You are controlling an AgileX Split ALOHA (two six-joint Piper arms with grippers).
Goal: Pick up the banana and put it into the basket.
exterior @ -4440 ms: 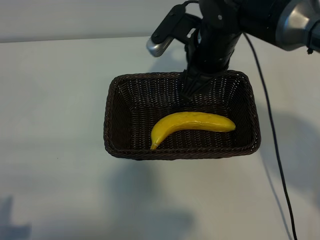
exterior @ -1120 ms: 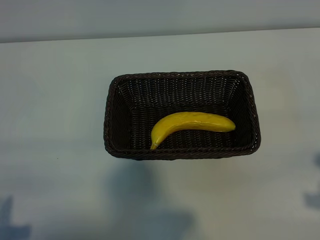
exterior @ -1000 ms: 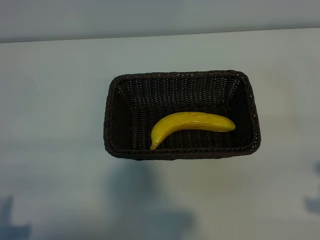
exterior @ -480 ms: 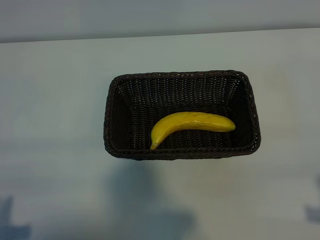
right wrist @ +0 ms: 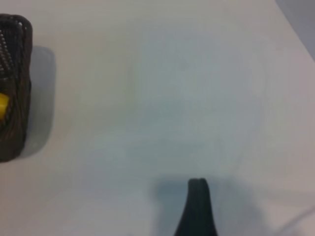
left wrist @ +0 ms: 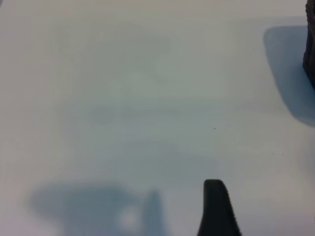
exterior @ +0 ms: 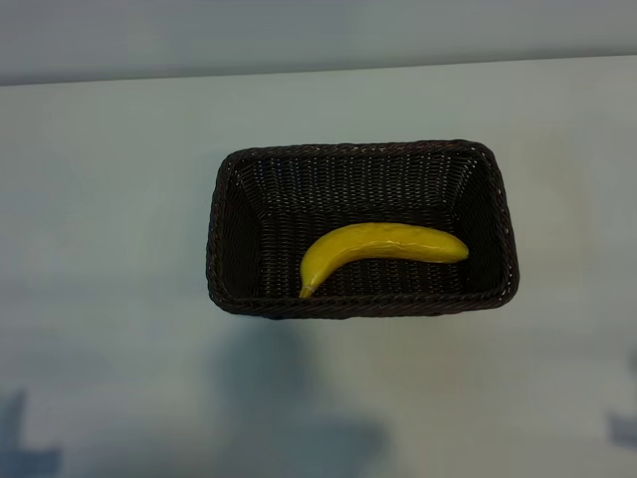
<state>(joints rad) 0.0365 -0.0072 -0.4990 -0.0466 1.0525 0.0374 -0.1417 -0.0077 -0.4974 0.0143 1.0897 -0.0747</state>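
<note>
Table [exterior: 109,199] bare of arms (banana [exterior: 383,249] unmoved)

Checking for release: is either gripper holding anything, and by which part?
Nothing is held. The curved yellow banana lies free inside the dark brown woven wicker basket; no gripper is near it.

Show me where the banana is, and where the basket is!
banana [exterior: 383,242], exterior view, middle of its yellow body.
basket [exterior: 363,305], exterior view, near rim of the dark woven wall.
</note>
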